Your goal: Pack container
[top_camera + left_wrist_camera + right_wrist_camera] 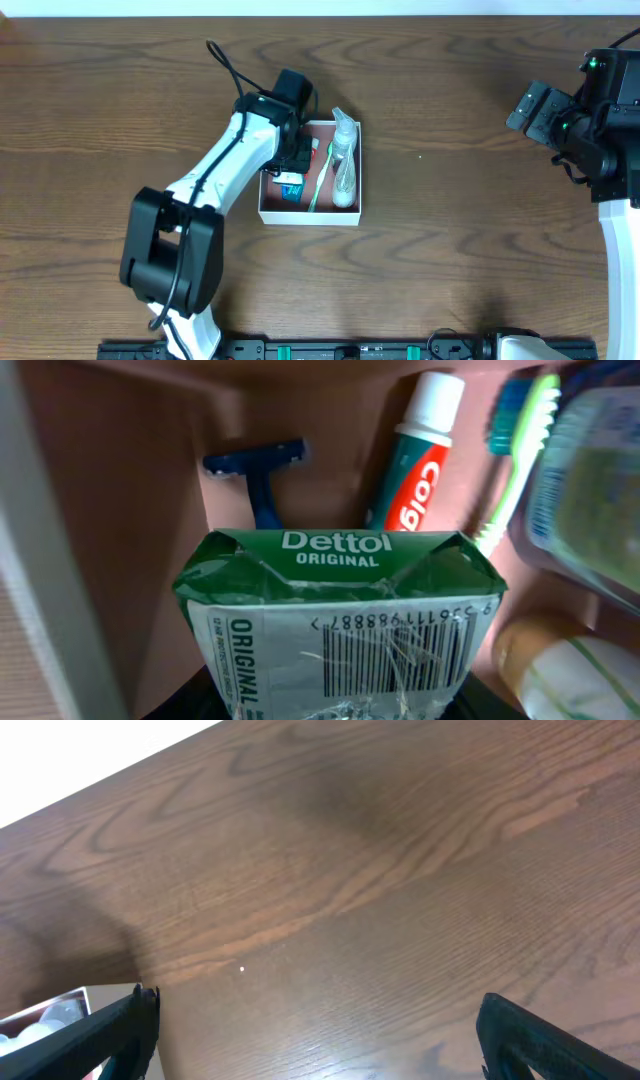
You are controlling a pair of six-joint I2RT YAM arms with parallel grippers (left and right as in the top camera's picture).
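Note:
The container (350, 215) is a shallow white-walled box with a pink-brown floor (120, 480), at the table's middle. In it lie a green toothbrush (319, 180), a clear bottle (344, 160), a toothpaste tube (418, 460) and a blue razor (258, 470). My left gripper (295, 165) is over the box's left part, shut on a green Dettol soap packet (335, 615) held just above the floor, in front of the razor and toothpaste. My right gripper (315, 1030) is open and empty above bare table at the far right (535, 110).
The wooden table (450, 230) surrounds the box. A corner of the container shows at the lower left of the right wrist view (60, 1005). A black rail (350, 350) runs along the front edge.

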